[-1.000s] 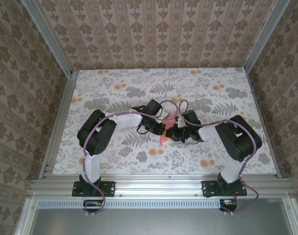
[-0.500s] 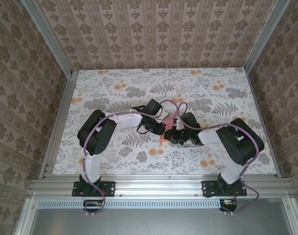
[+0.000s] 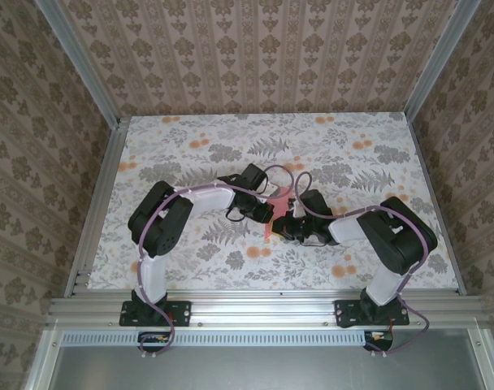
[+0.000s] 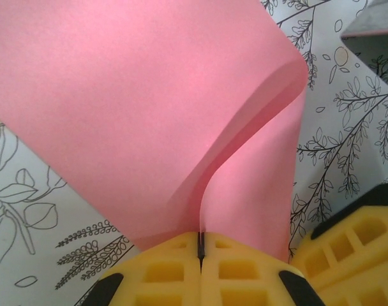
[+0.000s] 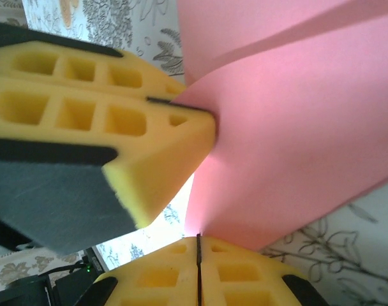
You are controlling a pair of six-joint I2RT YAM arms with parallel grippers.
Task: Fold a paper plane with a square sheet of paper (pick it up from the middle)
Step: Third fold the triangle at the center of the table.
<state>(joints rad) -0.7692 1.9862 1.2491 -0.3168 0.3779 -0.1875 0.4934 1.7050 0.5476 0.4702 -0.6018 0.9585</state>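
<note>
Pink paper point(image 3: 270, 227), curled and partly folded, is at the middle of the table point(image 3: 182, 134), nearer its front edge. The left gripper point(image 4: 200, 245) is clamped tight on one edge; the right gripper point(image 5: 198, 245) pinches the paper just beside it.

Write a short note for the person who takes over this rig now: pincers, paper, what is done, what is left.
Left pincer: shut on the pink sheet of paper.
Right pincer: shut on the same sheet, close beside the left one.
Paper: between both arms over the middle of the floral table, bent in a soft curve.
Done: sheet gripped by both, bend begun.
Left: sharp creases; no plane shape yet.
</note>
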